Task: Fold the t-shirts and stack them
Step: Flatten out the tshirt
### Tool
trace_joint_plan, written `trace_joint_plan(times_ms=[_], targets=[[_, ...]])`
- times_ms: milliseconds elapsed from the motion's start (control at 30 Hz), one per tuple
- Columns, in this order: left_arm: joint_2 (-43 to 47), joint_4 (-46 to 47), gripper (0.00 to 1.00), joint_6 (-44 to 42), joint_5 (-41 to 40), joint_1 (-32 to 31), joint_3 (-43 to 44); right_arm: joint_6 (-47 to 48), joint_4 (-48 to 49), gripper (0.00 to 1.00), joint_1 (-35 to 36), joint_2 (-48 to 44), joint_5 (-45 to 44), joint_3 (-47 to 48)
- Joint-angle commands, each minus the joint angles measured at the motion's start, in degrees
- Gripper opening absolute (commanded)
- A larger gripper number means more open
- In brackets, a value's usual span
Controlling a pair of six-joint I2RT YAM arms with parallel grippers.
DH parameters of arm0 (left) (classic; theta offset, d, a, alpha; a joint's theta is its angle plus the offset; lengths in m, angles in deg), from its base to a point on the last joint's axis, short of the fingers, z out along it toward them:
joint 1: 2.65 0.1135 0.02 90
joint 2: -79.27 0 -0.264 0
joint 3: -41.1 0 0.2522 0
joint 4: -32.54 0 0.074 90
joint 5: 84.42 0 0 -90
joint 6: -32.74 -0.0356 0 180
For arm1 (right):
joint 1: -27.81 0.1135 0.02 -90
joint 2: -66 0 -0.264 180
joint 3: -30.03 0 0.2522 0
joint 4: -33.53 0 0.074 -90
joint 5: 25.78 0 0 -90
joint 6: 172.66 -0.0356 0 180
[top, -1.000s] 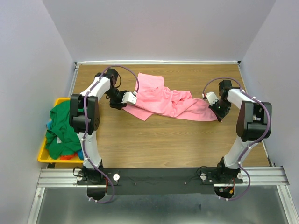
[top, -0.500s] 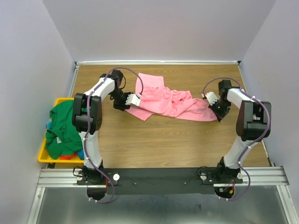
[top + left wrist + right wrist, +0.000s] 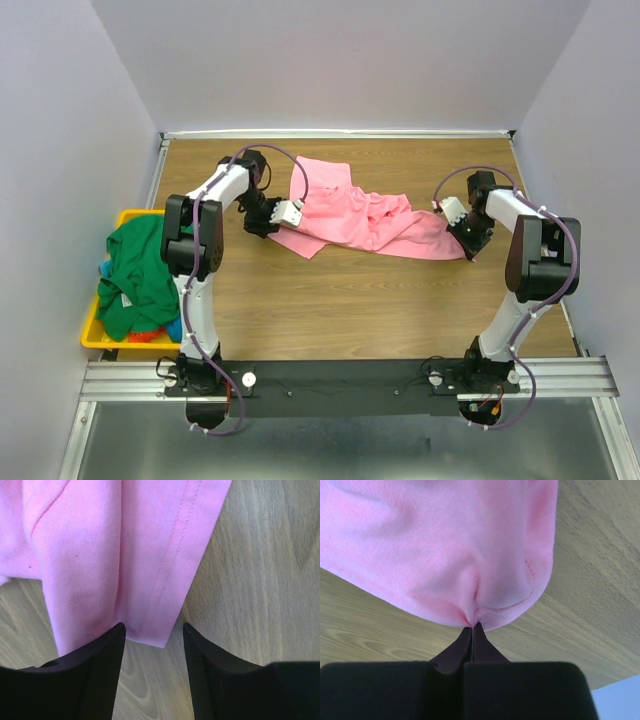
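Left fingers stood parted, nothing gripped, and right at their mouth sat the stitched hem corner of the crumpled pink cotton t-shirt: cloth dead ahead, hem edge poking in between the two tips! Whether the tips brushed the fabric or stopped just short, the wrist view did not settle. Over on the other side, right fingers were clenched tight on a bunched fold at the shirt's right end, fabric puckering out from the pinch. From above, the shirt lay as a long rumpled band on the light wooden surface, its long axis running left to right between the two arms, one arm at each end. So the left arm was plainly the nearer one for the loose end. My read: a short push forward and a squeeze would take the hem, and the band could then be drawn out flat for folding. Off to the left, a green t-shirt lay heaped in the yellow plastic bin.
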Motion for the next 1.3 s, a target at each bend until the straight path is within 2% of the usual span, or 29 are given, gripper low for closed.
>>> trace_joint_plan(times_ms=[0, 100, 167, 200, 233, 400, 533, 667, 767, 900, 933, 1133, 1167, 1267], targets=[[-3.57, -2.41, 0.51, 0.18, -2.94, -0.35, 0.82, -0.59, -1.62, 0.00, 0.05, 2.42, 0.13, -0.70], [-2.79, -1.98, 0.36, 0.36, -2.94, -0.44, 0.12, -0.59, -1.53, 0.01, 0.05, 2.42, 0.13, -0.44], [-0.78, -0.14, 0.21, 0.71, -2.85, -0.53, -2.25, -0.85, -1.53, 0.01, 0.05, 2.42, 0.56, -0.44], [0.02, 1.00, 0.21, 0.71, -2.76, -0.53, -3.39, -0.85, -1.45, 0.01, 0.05, 2.42, 0.57, -0.44], [0.98, 1.88, 0.13, 1.67, -2.94, -0.62, -5.75, -1.03, -1.45, 0.01, 0.05, 2.33, 0.92, -0.44], [8.18, 8.21, 0.00, 6.85, -1.98, -0.44, -12.54, -1.20, -1.45, 0.01, 0.05, 1.19, 1.18, -0.79], [11.01, 3.92, 0.00, 13.26, 6.52, 1.49, -9.04, -1.90, -1.62, 0.01, -0.39, -1.70, 2.41, 1.05], [12.24, -2.23, 0.00, 22.82, 14.80, 5.09, 4.74, -2.26, -2.50, 0.01, -1.09, -5.92, 3.12, 7.27], [12.24, -3.12, 0.00, 29.43, 20.34, 8.17, 15.99, -2.61, -2.68, 0.01, -1.70, -6.55, 3.47, 12.81], [11.89, 4.25, 0.00, 46.47, 23.95, 10.19, 27.08, -4.89, -2.67, 0.00, -2.93, -5.14, 4.26, 24.59], [11.98, 6.35, 0.00, 49.64, 23.87, 10.19, 29.88, -5.42, -2.59, 0.01, -3.11, -3.84, 4.35, 30.09], [15.93, 25.07, 0.00, 70.37, 18.25, 11.95, 32.72, -9.99, -1.97, 0.00, -3.37, 1.09, 2.94, 48.93], [16.72, 27.27, 0.00, 72.06, 17.03, 11.95, 32.63, -10.43, -1.80, 0.00, -3.37, 1.45, 2.51, 54.09], [19.27, 34.49, 0.00, 77.33, 11.49, 12.04, 33.59, -11.57, -0.22, 0.00, -3.37, 2.50, 0.40, 60.71]])
